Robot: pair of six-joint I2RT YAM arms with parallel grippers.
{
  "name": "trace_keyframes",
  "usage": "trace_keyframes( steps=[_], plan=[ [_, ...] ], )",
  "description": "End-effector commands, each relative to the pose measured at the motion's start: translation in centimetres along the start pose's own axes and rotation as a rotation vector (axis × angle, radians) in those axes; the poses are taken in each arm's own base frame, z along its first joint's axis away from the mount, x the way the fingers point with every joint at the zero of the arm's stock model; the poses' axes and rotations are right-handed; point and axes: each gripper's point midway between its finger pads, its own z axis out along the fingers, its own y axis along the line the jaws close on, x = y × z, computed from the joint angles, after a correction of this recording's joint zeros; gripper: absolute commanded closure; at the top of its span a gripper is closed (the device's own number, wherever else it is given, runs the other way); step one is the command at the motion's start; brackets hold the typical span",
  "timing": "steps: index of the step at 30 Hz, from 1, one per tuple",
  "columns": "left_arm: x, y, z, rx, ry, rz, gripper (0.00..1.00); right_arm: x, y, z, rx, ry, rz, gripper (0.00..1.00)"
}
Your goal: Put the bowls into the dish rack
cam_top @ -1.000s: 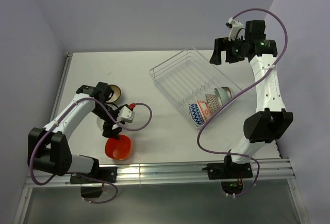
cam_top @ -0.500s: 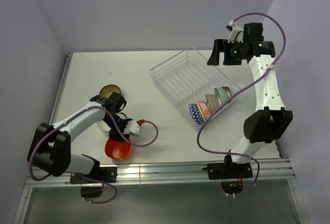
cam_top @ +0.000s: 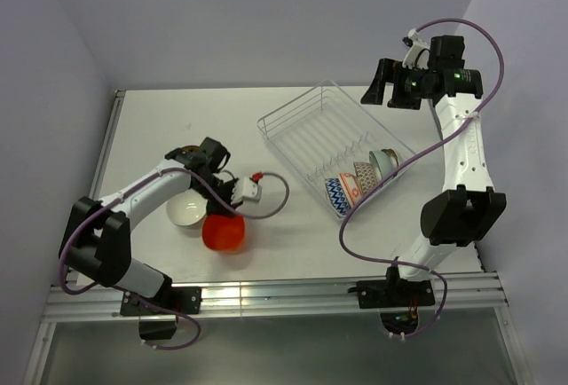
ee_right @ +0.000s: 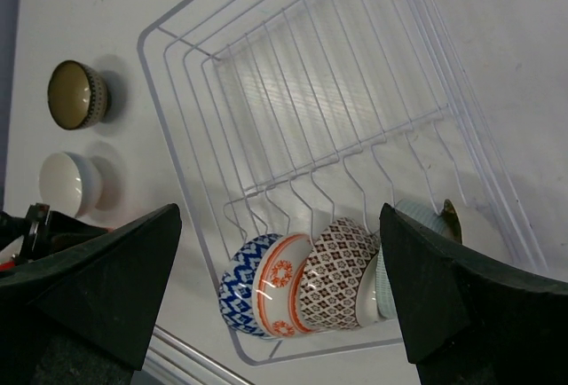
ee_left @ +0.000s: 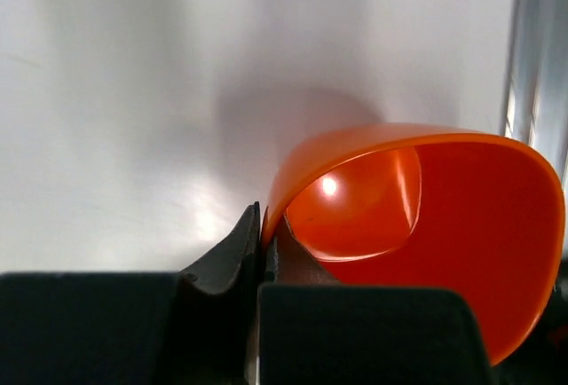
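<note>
Left gripper [ee_left: 264,247] is clamping the rim of the plain orange-red bowl [ee_left: 426,225], one finger inside and one outside. It is holding the bowl tipped on edge over the table [cam_top: 293,234], just beside the white bowl [cam_top: 185,211] and well apart from the dish rack [cam_top: 302,132]. Above the rack's far end the right gripper [cam_top: 380,92] is hanging with fingers spread wide, gripping nothing, while the blue zigzag bowl [ee_right: 244,283], orange patterned bowl [ee_right: 282,283], grey-brown bowl [ee_right: 335,270] and pale teal bowl [ee_right: 417,216] are standing on edge in the rack's near row.
</note>
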Motion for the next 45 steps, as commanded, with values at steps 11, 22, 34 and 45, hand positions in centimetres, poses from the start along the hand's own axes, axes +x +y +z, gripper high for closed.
trace_keyframes(
  steps=[11, 22, 34, 45],
  plan=[
    [-20.8, 16.0, -17.9, -0.616, -0.767, -0.280, 1.00, -4.8, 8.7, -3.1, -0.245, -0.156, -0.041, 0.00],
    [-23.8, 14.3, -19.3, -0.817, -0.848, 0.012, 1.00, 2.0, 15.9, -0.9, -0.419, 0.100, -0.193, 0.00],
    [-26.3, 12.2, -20.4, -0.748, -0.963, 0.080, 1.00, 8.1, 19.6, -0.5, -0.567, 0.344, -0.262, 0.00],
    [-26.4, 10.8, -19.9, -0.743, -0.963, 0.130, 1.00, 8.4, 22.1, -1.9, -0.689, 0.371, -0.205, 0.00]
  ],
)
